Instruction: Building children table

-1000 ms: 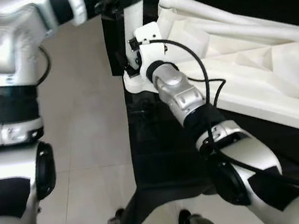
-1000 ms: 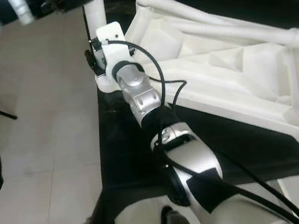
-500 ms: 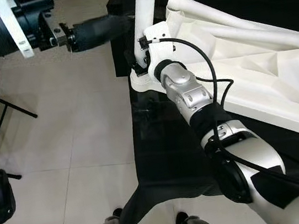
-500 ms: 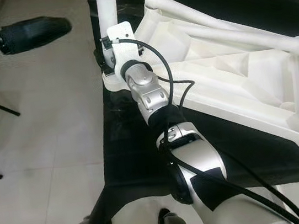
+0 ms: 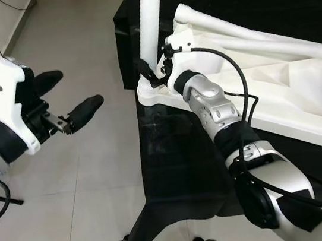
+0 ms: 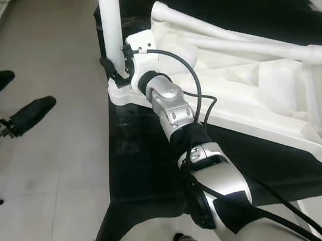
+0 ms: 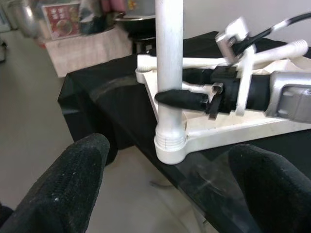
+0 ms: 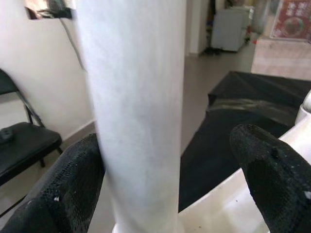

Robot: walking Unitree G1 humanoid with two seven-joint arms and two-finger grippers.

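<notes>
at nine o'clock of the head views, over bare floor tiles (image 5: pixel 95 165): left gripper (image 5: pixel 68 100), two black fingers (image 5: pixel 84 109) parted, holding nothing, well apart from the work.

at twelve o'clock, on the black-draped work surface (image 5: pixel 179 166): upturned white children's table top (image 6: pixel 251 78), underside up, with cross braces; its near corner socket (image 5: pixel 152 93) sits close to the cloth's edge.

standing in that socket: white table leg (image 5: pixel 150 20), upright.

at one o'clock: right gripper (image 5: pixel 153 73), fingers either side of the leg's base; one pad looks to touch the tube, the other stands off it in the right wrist view, so not a firm clamp.

risks, judged:
- leg may be only loosely seated; a loose hold could let it tilt or lift out.
- sideways push at the near corner could slide the top on the cloth.
- left gripper closing in could knock the leg.
</notes>
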